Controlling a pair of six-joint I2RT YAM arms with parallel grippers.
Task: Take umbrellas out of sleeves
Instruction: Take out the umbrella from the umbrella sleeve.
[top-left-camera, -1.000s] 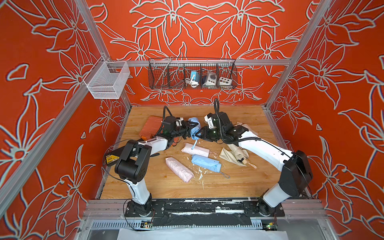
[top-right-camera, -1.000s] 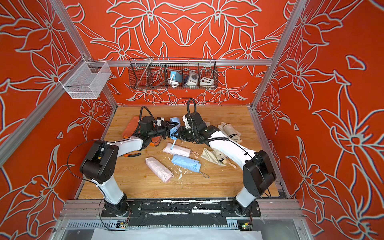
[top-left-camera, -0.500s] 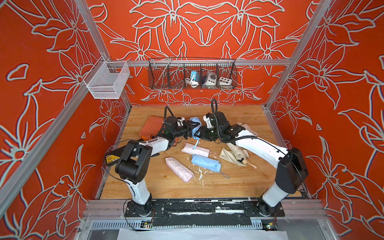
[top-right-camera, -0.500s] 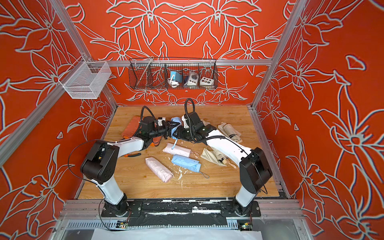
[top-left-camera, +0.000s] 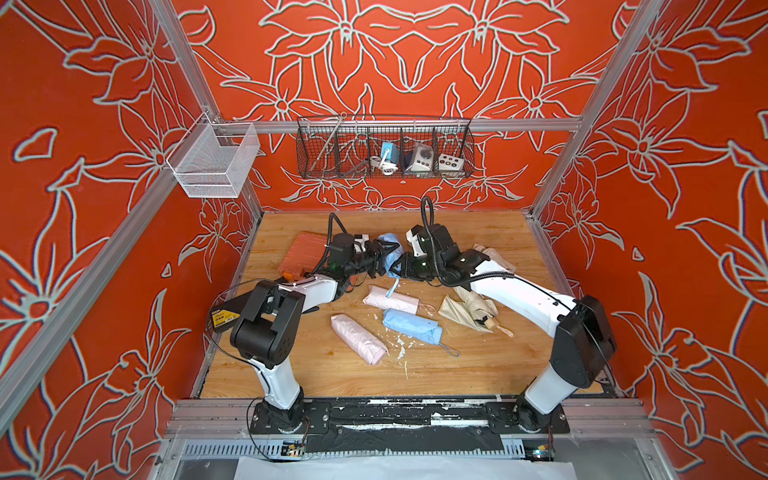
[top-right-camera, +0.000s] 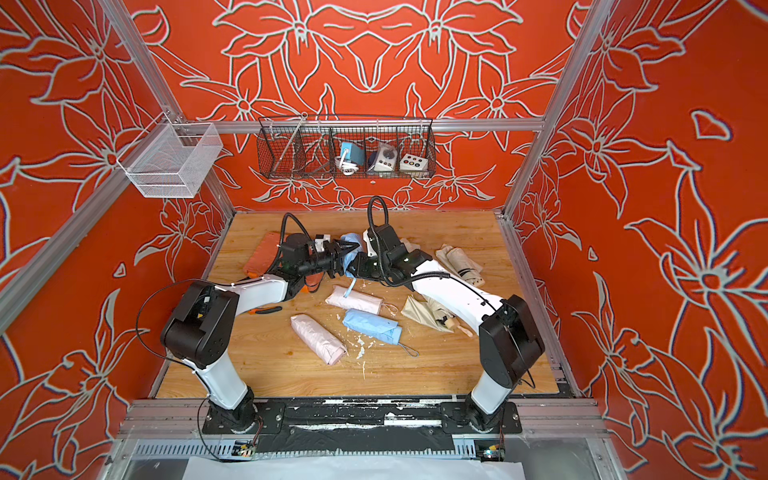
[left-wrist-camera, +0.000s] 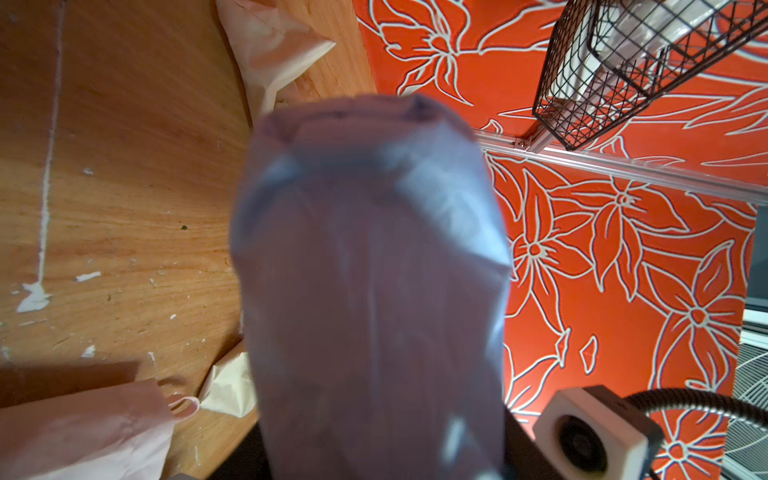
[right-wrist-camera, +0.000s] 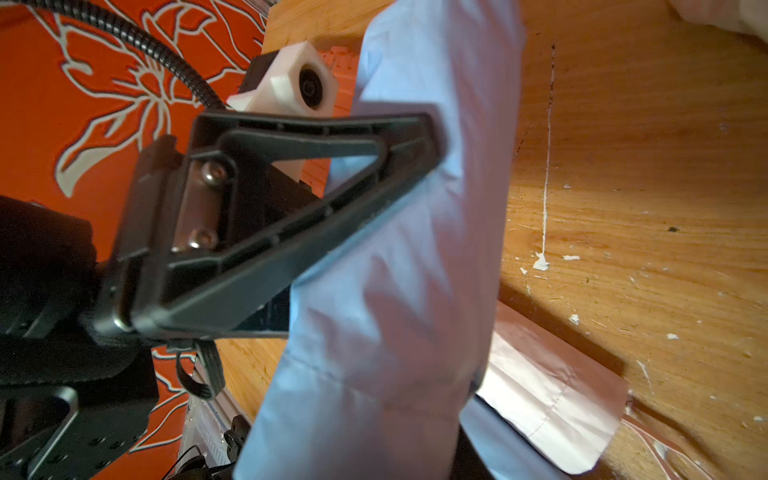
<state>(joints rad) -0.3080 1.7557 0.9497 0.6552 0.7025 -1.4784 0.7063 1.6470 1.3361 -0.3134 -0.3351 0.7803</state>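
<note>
Moved: right arm's wrist sits closer to the left claw (top-left-camera: 383, 258) than a second ago; the blue sleeve (top-left-camera: 388, 245) stays aloft between the arms.
Top views, sleeve: off the desk (top-left-camera: 478, 365), just beside the orange case (top-left-camera: 301, 253) on its side toward the right arm, tilted near upright.
Top views, claws: left claw at the sleeve's mid-length, right claw (top-left-camera: 402, 266) at its lower end; grips too small to judge.
Top views, loop: a blue wrist loop (top-left-camera: 392, 286) dangles from the lower end, so the handle is probably there.
Left wrist view: sleeve (left-wrist-camera: 370, 270) fills the middle, blurred; no fingers show, so spread or pinching I cannot tell.
Right wrist view: one left-claw finger (right-wrist-camera: 291, 257) lies against the sleeve (right-wrist-camera: 415, 270), its mate hidden; the right claw's fingers are out of sight, state untellable.
Step in hand: stripping this sleeve. Best, I judge: right claw anchors the handle end, left pinches only loose cloth near the far end, then pulls straight along the umbrella; squeezing the umbrella through the cloth would lock the sleeve on.
Writing: none legible; a yellow sticker (top-left-camera: 224, 321) by the left arm's elbow, well apart from the case, has print too small to read.
</note>
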